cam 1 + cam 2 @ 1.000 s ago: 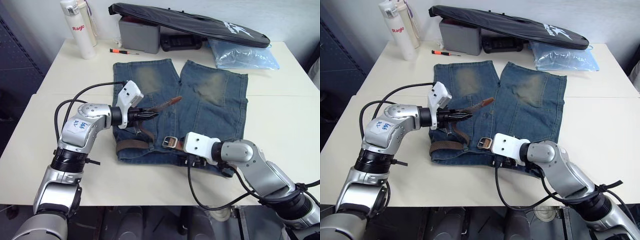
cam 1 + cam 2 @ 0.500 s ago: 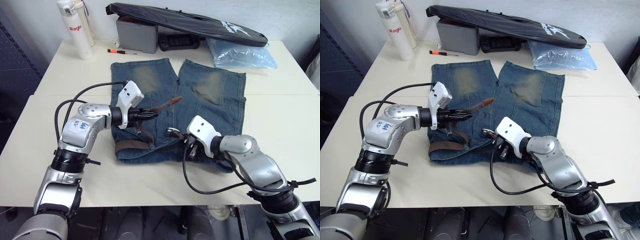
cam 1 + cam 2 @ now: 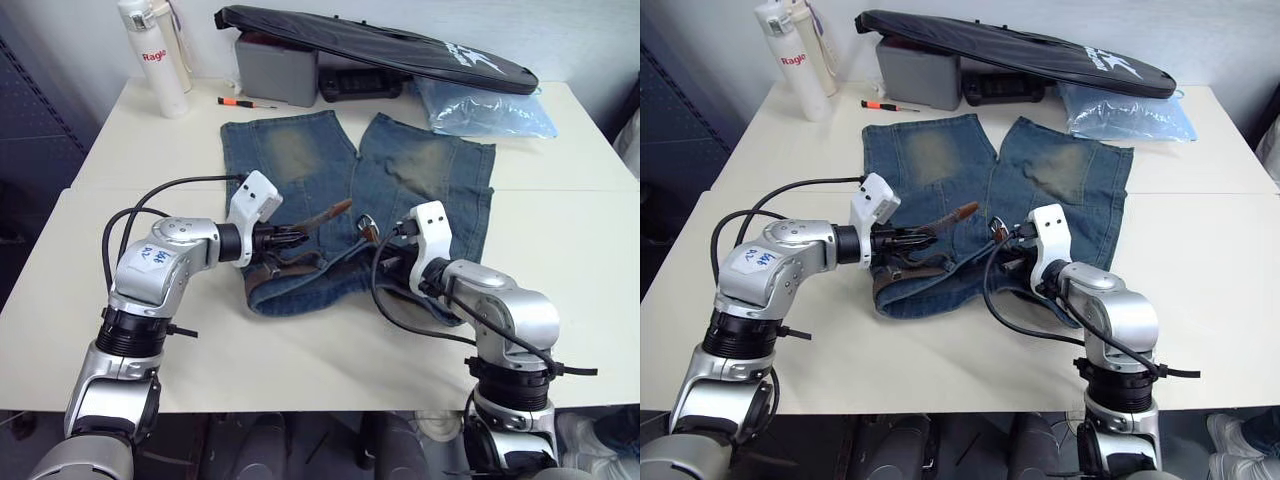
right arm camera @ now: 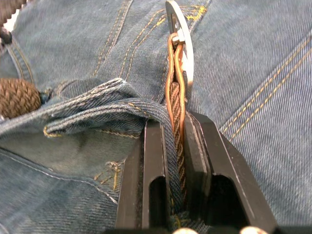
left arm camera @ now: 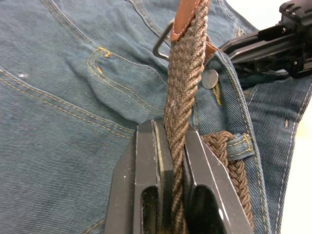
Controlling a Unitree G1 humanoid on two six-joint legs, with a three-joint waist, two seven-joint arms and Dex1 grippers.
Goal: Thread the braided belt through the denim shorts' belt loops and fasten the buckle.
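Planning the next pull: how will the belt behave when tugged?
Probably floppy: the belt bends between the left gripper and right gripper. Its woven surface likely resists slipping. The shorts have bunched, so they may drag along.

- Pretty even, bright indoor light from overhead, no harsh glare on the table (image 3: pixel 560 250).
- Soft shadows sit close under both arms.
- Wrist shots are sharp on the denim weave; head views stay clear to the edges.
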